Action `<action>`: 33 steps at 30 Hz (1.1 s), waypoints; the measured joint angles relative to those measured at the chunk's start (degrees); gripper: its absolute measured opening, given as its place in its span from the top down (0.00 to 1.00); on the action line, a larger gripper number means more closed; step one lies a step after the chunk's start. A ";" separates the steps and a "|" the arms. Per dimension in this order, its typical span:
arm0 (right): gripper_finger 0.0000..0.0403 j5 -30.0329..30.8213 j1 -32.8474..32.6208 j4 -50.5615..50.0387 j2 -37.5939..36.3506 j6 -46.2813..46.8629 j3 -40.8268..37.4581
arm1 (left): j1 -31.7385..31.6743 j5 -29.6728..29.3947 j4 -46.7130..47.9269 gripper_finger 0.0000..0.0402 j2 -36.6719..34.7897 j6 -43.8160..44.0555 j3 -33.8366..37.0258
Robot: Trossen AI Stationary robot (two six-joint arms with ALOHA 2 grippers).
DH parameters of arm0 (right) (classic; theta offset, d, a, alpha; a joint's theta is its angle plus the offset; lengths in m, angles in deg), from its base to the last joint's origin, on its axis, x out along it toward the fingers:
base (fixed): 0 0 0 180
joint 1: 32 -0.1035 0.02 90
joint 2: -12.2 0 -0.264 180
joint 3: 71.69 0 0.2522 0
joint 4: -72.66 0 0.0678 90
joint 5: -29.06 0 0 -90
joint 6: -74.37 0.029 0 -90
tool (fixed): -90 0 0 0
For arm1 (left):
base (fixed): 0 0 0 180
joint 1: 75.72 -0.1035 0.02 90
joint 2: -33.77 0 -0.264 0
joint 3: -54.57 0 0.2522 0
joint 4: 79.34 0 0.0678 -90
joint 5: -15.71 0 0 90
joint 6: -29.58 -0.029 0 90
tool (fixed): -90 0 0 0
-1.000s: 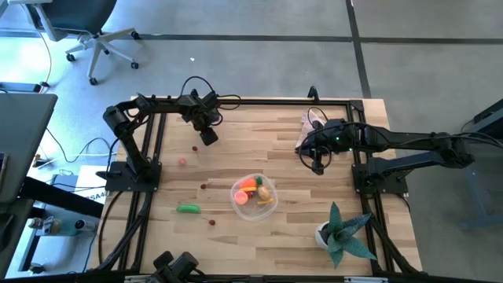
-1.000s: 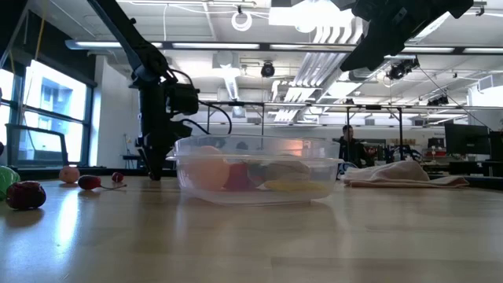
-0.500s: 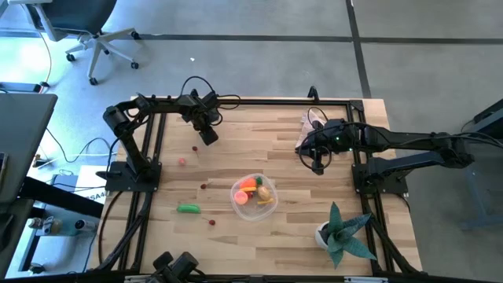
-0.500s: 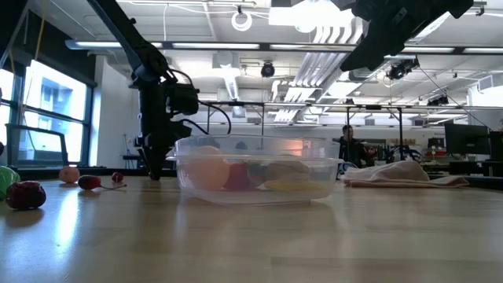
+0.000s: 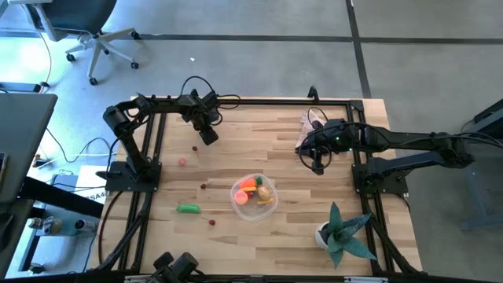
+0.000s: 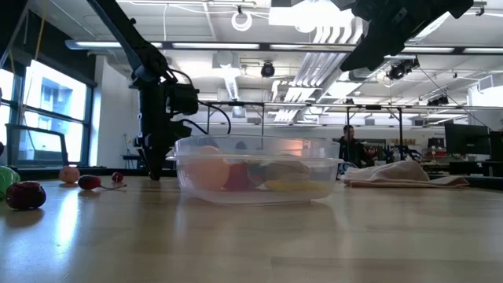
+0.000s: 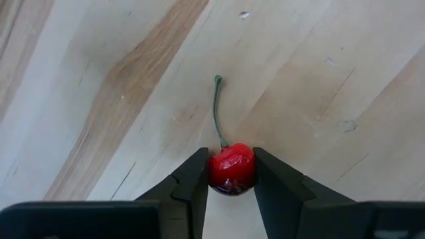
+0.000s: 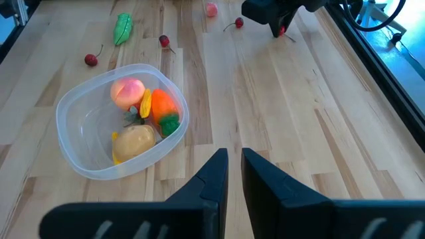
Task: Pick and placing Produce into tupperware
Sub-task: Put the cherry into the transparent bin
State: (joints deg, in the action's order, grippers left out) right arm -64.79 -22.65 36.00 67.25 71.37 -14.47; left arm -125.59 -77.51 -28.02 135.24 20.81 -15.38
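Left wrist view: left gripper (image 7: 230,174) pinches cherry (image 7: 232,168) on table (image 7: 99,99), far-left area; green stem lies flat, pointing away from fingers. Right wrist view: right gripper (image 8: 234,174) pressed together, empty, hovering past tupperware (image 8: 80,162) mid-table. Pod (image 8: 123,28) beyond tupperware, long axis roughly along table grain. No readable writing.

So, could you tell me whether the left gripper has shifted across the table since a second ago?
No. In the high view the left gripper sits in the same spot beside the table's far-left frame corner, closed on a red cherry.
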 joint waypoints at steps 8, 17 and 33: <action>0.92 0.00 0.02 0.00 0.01 0.02 0.00 | -0.11 3.34 0.98 0.75 -2.25 -0.15 0.26; 0.92 -0.02 -0.01 0.01 0.02 0.02 0.00 | 5.78 8.96 2.47 0.75 -13.30 0.74 0.13; 0.92 -0.02 0.01 0.01 -0.01 0.02 0.00 | 42.35 -9.17 -1.82 0.75 -22.91 14.38 -6.09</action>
State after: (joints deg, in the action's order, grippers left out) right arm -64.80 -22.64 36.00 67.24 71.39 -14.47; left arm -83.24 -86.68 -29.83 112.32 35.19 -21.46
